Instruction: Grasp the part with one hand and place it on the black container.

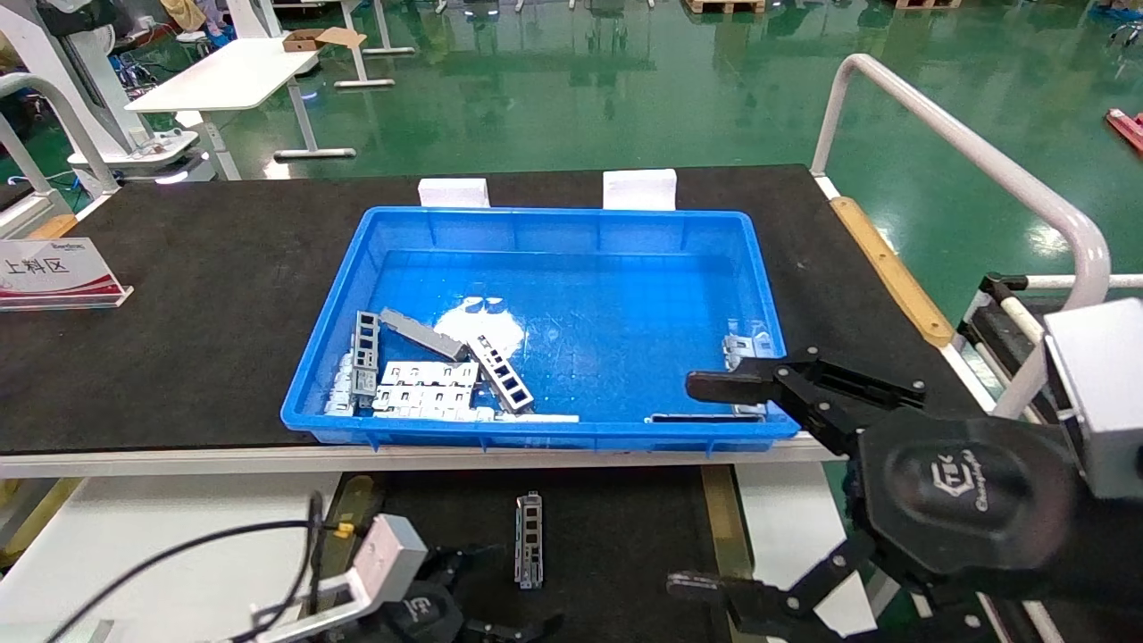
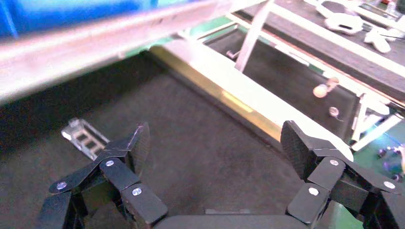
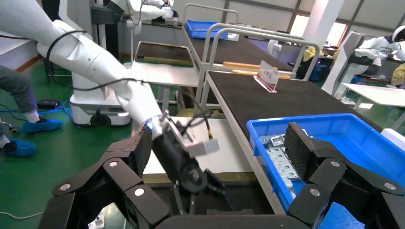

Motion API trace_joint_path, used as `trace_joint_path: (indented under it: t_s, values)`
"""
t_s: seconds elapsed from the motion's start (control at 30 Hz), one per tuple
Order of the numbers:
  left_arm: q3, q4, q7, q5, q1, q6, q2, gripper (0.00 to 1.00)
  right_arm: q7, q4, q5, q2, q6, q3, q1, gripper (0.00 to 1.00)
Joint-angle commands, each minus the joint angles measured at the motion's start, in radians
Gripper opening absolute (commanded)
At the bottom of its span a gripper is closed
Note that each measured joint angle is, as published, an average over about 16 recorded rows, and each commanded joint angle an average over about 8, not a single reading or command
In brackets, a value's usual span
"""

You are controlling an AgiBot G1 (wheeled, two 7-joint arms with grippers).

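A slim silver-grey part (image 1: 529,539) with rectangular cut-outs lies flat on the black container (image 1: 616,536), the low black surface with brass-coloured strips (image 1: 720,527) in front of the table. My left gripper (image 1: 500,594) is open and empty just beside the part, low over the container. In the left wrist view the part (image 2: 83,138) lies outside the left gripper (image 2: 216,143), beyond one fingertip. More slim parts (image 1: 500,371) lie in the blue bin (image 1: 759,268). My right gripper (image 1: 698,487) is wide open and empty, near the bin's front right corner.
Whitish plates with square holes (image 1: 424,388) lie in the bin's front left. A sign stand (image 1: 54,272) is at the table's left. A white rail (image 1: 982,161) runs along the right. The right wrist view shows the left arm (image 3: 95,62) and the bin (image 3: 334,138).
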Motion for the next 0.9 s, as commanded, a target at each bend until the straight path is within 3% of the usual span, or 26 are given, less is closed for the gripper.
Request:
trace_joint_path:
  t_s: [0.03,0.43,0.9]
  values:
    - [-0.013,-0.004,0.019,-0.006,-0.006,0.050,-0.025,1.00,0.000,0.000,0.000,0.000,0.000,0.000,0.000,1.00]
    - [-0.070,-0.040,0.082,-0.033,-0.059,0.250,-0.144,1.00,0.000,0.000,0.000,0.000,0.000,0.000,0.000,1.00]
    - [-0.136,-0.115,0.056,-0.089,-0.145,0.324,-0.232,1.00,0.000,0.000,0.000,0.000,0.000,0.000,0.000,1.00]
